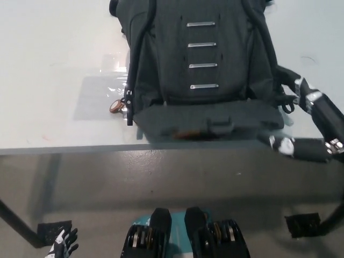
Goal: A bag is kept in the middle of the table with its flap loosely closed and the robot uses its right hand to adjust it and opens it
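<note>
Resting low at the lower left, the robot's white left hand [63,245] hangs below the table [48,64], fingers apart and empty. At centre, the dark bag [201,59] lies mid-table, its flap [207,119] folded down toward the near edge, baring a panel of metal bars. Soft fabric, likely to sag; the flap's edge looks the best hold. At right, the black right hand [301,148] sits just off the flap's corner; its grip cannot be judged.

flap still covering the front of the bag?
No: the flap is folded down toward the table's near edge, leaving the bag's front panel with its metal bars exposed.
</note>
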